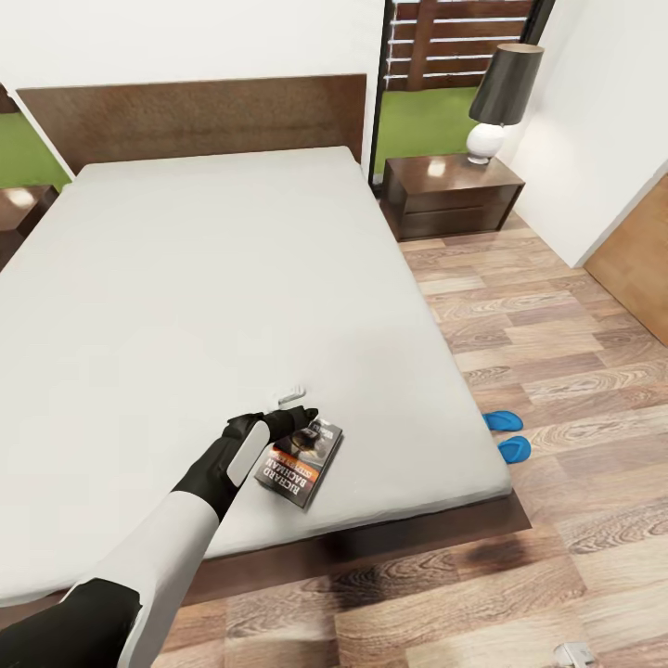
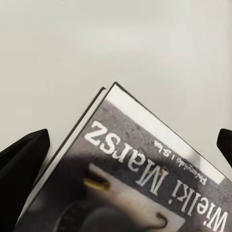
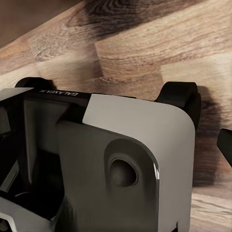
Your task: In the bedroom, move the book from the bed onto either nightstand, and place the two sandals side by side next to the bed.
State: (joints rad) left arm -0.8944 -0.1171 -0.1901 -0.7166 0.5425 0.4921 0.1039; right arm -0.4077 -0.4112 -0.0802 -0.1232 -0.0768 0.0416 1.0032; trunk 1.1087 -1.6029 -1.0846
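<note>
Nearest the head camera, the left gripper (image 1: 295,413) is seen with fingers spread wide, gripping nothing, straddling the far corner of the book (image 1: 299,460); the book lies flat near the foot edge of the bed (image 1: 232,269); thin, light, glossy-covered and somewhat flexible, it is probably best pinched by an edge; matte grey mattress, grained dark wood.

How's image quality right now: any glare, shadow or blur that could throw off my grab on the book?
Head view: even light, book sharp, left pincer above it; lamp glare on the nightstand top, dark shadow under the bed edge. Left wrist view: book very close, cover lettering soft, fingertips dark silhouettes. Right wrist view: robot's base casts a shadow on the floor.
</note>
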